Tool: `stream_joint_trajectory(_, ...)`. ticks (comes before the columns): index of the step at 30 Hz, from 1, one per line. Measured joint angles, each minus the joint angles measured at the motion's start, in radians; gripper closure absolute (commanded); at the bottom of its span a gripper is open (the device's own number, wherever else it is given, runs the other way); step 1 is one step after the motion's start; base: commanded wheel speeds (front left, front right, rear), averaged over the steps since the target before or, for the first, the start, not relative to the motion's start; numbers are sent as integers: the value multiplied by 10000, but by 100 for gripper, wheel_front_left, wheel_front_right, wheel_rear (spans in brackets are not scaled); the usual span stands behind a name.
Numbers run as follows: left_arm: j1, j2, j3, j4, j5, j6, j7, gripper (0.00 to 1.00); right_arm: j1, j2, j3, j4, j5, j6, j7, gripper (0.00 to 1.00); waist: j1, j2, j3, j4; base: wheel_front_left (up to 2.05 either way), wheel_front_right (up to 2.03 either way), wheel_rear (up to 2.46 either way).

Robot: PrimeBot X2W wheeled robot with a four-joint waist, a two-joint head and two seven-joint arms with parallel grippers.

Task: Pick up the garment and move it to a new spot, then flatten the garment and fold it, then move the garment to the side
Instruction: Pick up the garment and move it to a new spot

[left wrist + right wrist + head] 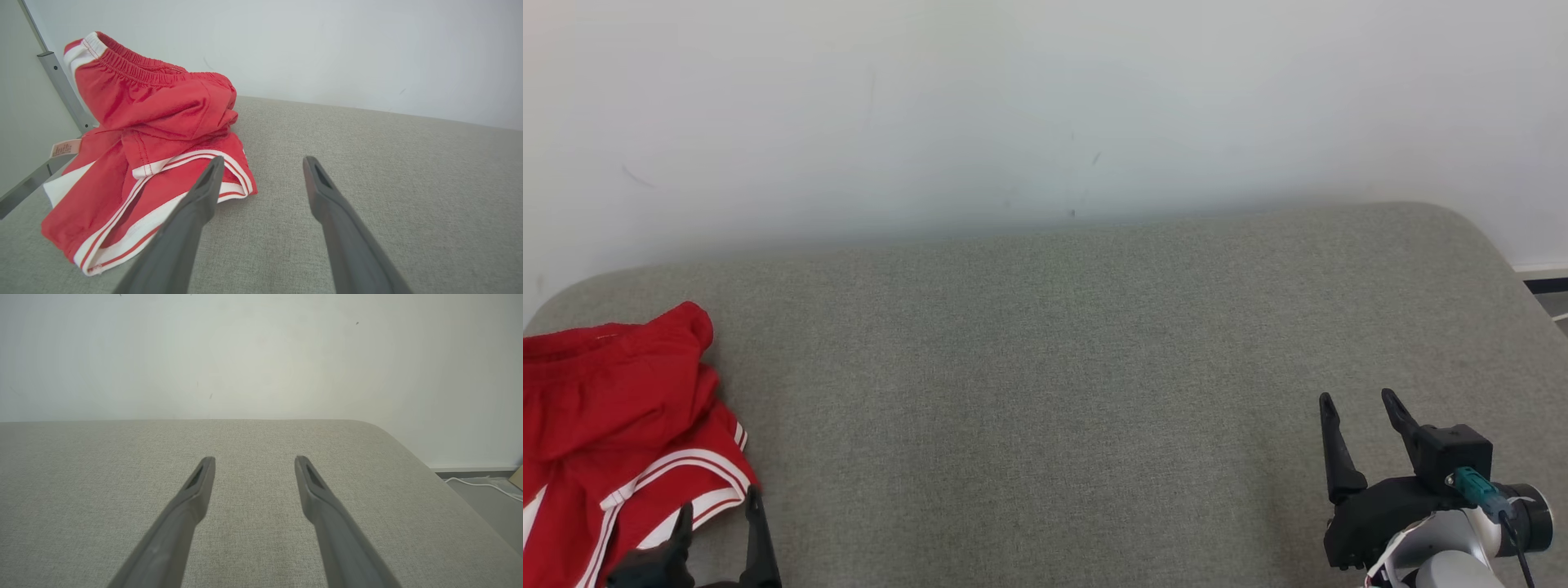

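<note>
Dark, long fingers (pixel 192 220) of the left gripper (pixel 264 161) rise closest to the lens in the left wrist view. They are spread wide, with nothing between them but bare cloth. One fingertip, at 10 o'clock from the gap, overlaps the white-banded hem of the crumpled red shorts with white stripes (pixel 155 114); I cannot tell whether it touches that hem or hangs just above it. The shorts lie heaped at 10 o'clock from this gripper, the gathered elastic waistband on the far side and raised. A small pale label (pixel 65 148) sticks out at 9 o'clock. A grey metal frame bar (pixel 61 81) runs behind the heap at 10 o'clock.

From the head, the shorts sit at 8 o'clock on the grey-green woven padded surface (pixel 1045 367), close to its rounded left corner. The left gripper's tips stand at 7 o'clock, just beside the striped hem.

At 4 o'clock in that view is the right gripper (pixel 1358 398), well apart from the shorts. Its two fingers are likewise parted wide and hold nothing, and its own wrist view shows plain padding beneath and ahead of them. A white wall (pixel 1045 98) stands at 12 o'clock behind the surface. Past the rounded right corner a thin white cable (pixel 482 484) lies on the grey floor (pixel 490 514), at 3 o'clock in the right wrist view.
</note>
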Motion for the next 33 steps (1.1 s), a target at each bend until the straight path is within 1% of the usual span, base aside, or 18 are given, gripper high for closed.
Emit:
stream_joint_trajectory(7, 22, -8, 59, -104, 79, 0, 65, 0, 61, 2, -217, -17, -2, 0, -36, 0, 0, 0, 4, 23, 0, 0, 0)
stream_joint_trajectory(16, 12, -4, -36, -479, 357, 0, 86, 0, 220, 121, -313, -69, -2, -2, -48, 0, 0, 0, 25, 375, 0, 0, 0)
stream_joint_trajectory(22, -26, -4, -92, -604, 456, 0, 88, 0, 225, 184, -357, -79, 79, -2, -119, 0, 0, 0, 34, 903, 0, 0, 0)
stream_joint_trajectory(33, -31, -8, 267, -669, 738, 0, 176, 0, 221, 240, -272, -52, 132, 17, -121, 0, 0, 0, -23, 2094, 0, 0, 0)
